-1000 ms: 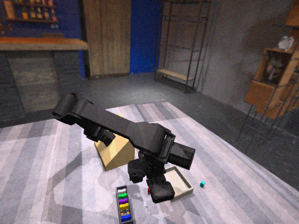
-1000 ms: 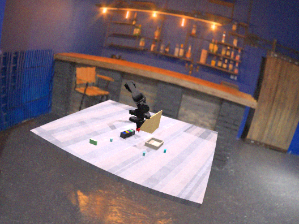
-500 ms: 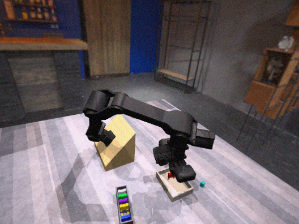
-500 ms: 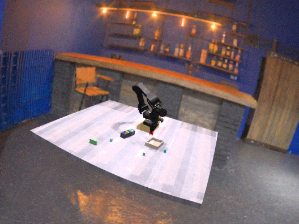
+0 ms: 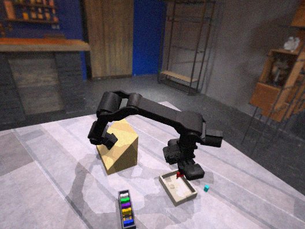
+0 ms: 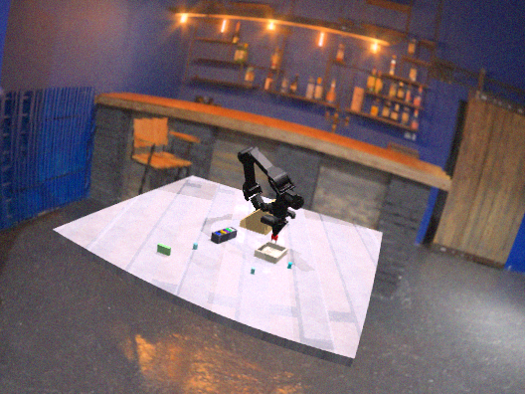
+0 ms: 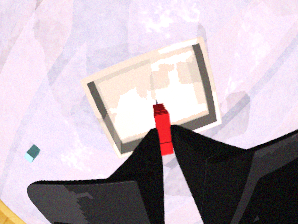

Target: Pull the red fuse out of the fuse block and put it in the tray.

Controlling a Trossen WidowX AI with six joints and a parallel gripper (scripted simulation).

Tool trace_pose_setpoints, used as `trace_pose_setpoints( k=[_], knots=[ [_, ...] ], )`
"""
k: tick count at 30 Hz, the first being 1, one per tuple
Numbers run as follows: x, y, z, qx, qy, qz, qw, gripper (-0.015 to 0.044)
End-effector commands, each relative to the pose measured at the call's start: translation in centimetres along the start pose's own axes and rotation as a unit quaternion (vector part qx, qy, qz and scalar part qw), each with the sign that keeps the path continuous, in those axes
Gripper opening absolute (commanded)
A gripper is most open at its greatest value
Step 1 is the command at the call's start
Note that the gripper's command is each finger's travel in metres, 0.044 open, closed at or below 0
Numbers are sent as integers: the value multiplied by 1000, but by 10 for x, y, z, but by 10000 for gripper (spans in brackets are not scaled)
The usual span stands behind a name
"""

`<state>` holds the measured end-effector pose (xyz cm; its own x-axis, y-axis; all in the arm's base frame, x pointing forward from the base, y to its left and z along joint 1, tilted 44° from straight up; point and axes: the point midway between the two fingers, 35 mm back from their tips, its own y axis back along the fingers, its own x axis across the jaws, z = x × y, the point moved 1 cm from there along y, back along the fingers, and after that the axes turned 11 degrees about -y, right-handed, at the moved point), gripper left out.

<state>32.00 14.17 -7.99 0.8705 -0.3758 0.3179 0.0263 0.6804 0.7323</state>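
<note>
The pale surface [image 5: 58, 173] carries a tan wedge block [image 5: 119, 147] to the left of the tray. The tray [image 5: 177, 188] sits right of the fuse block [image 5: 126, 209]. The hand [image 5: 180, 173] hangs over the tray's far edge — clamped narrow on the red fuse [image 5: 179, 174].

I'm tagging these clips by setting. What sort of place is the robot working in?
It looks like a bar or pub. A long wooden counter runs behind the arm, shelves of bottles hang on the blue wall under warm lights, and a wooden chair stands by the counter.
</note>
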Motion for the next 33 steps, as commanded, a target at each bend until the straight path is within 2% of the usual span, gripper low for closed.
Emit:
trace_pose_setpoints(
  k=[1,23,33],
  knots=[
    [-2,-10,0,-4,1,-1,1000,0],
    [-2,-38,1,-5,1,-1,1000,0],
    [-1,-34,0,-2,-4,-2,1000,263]
  ],
)
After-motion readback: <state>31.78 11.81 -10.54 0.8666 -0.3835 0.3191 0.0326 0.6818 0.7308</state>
